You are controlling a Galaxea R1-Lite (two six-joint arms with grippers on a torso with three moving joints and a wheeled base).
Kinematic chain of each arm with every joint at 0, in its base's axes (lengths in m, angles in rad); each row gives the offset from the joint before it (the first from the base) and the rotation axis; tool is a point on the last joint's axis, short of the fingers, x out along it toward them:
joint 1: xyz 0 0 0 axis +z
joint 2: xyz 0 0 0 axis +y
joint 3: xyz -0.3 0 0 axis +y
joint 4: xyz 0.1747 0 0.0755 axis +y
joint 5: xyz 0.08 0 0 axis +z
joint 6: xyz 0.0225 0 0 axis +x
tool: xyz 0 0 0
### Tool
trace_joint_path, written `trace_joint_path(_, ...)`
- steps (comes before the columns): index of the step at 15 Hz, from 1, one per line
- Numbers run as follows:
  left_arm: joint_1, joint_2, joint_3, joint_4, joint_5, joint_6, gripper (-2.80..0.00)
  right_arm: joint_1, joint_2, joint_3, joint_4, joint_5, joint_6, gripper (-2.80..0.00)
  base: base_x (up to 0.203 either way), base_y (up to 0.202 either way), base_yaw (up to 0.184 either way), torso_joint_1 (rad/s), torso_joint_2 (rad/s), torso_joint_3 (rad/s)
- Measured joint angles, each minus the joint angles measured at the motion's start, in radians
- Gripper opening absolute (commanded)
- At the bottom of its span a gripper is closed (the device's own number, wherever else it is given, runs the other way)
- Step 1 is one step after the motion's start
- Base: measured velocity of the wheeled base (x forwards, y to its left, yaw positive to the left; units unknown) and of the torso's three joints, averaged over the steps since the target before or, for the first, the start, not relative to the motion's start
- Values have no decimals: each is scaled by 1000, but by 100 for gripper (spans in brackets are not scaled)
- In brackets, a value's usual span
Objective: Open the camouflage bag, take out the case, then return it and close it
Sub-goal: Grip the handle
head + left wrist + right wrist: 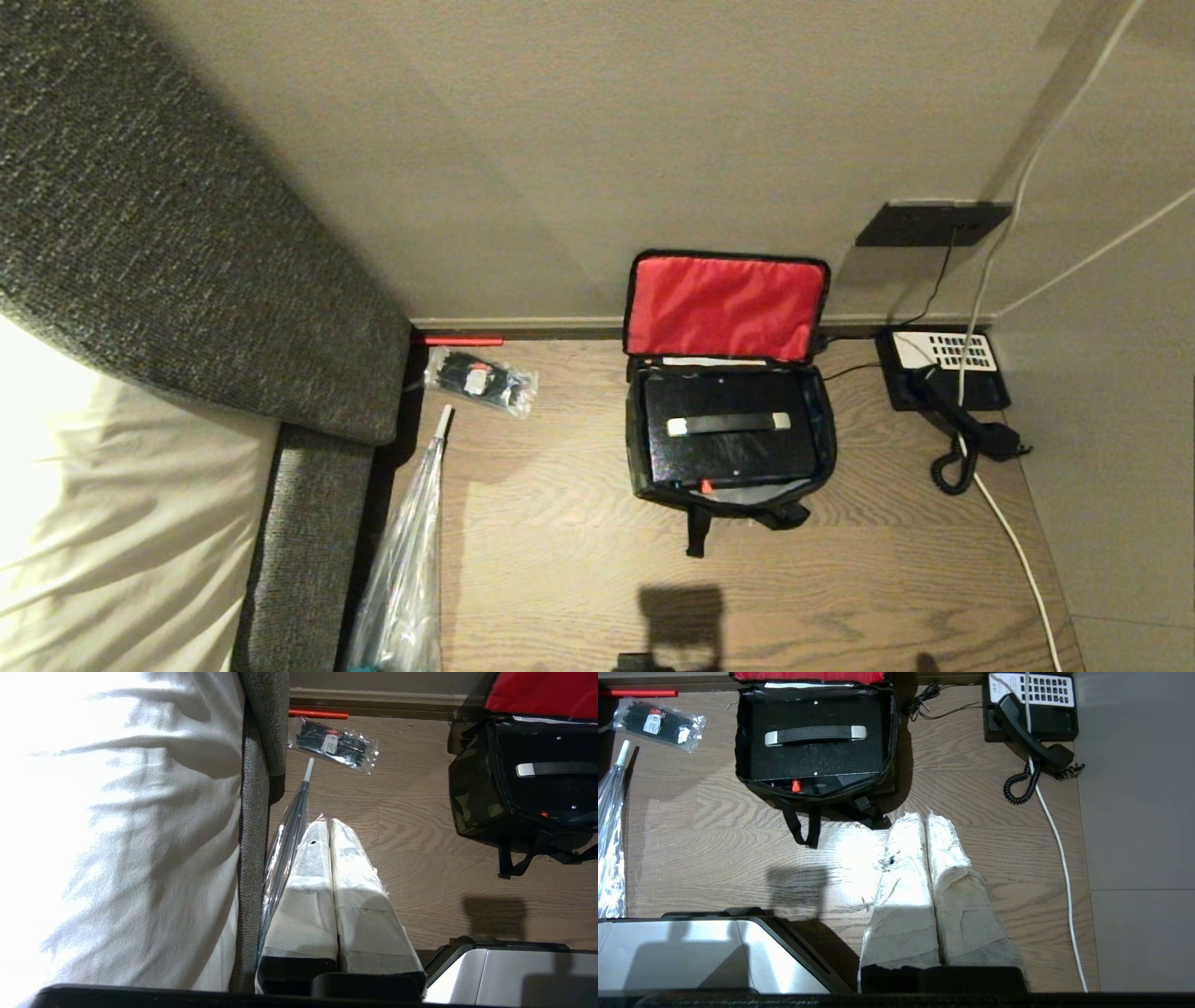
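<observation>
The camouflage bag (636, 439) stands open on the wooden floor by the wall, its red-lined lid (724, 303) leaning back against the wall. Inside it lies the black case (728, 457), flat, with a black handle on silver ends on top. The left wrist view shows the bag's camouflage side (472, 798) and the case (537, 788). My left gripper (329, 823) hangs shut and empty beside the bed, well left of the bag. In the right wrist view my right gripper (924, 816) is shut and empty over bare floor just in front of the bag (740, 732) and case (817, 758). Neither gripper shows in the head view.
A black telephone (943, 373) with a coiled cord sits right of the bag, and a white cable (1013, 541) runs across the floor. A clear packet of black items (481, 378), a red stick (462, 341) and a clear umbrella (411, 551) lie left. The grey bed frame (187, 233) borders the left side.
</observation>
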Motion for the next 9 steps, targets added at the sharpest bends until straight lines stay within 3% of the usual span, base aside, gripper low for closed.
trace_joint_path(9, 0, 0, 0, 0, 0, -1, -280, 1, 0, 0, 0, 0, 0, -280, 0, 0, 0, 0, 0, 0)
